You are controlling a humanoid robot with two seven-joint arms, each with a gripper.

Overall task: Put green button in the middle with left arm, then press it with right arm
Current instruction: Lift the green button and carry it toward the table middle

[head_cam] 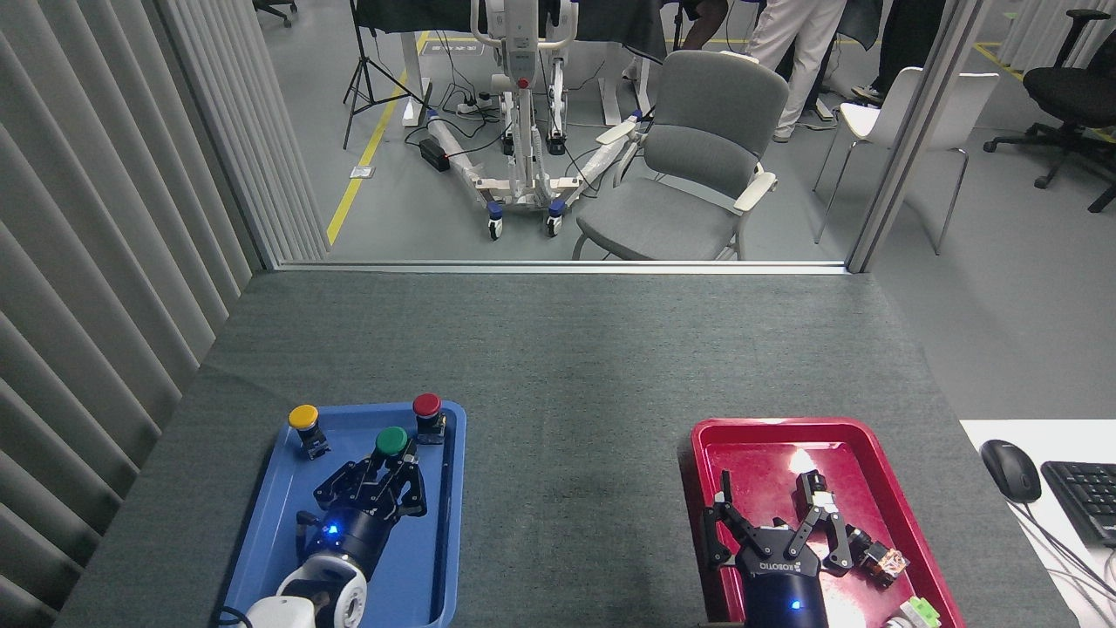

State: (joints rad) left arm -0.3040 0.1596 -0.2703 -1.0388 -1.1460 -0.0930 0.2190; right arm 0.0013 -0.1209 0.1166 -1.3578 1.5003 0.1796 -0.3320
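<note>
The green button (391, 440), its glossy round cap up, sits over the blue tray (433, 558), pinched by the left gripper (382, 474) whose fingers close around its body. The red button (426, 406) stands just beside it at 1 o'clock, the yellow button (303, 418) at 10 o'clock. Bare grey cloth, the middle (571, 453), lies at 3 o'clock. Beyond, the right gripper (772, 522) hangs spread over the red tray (703, 436).
</note>
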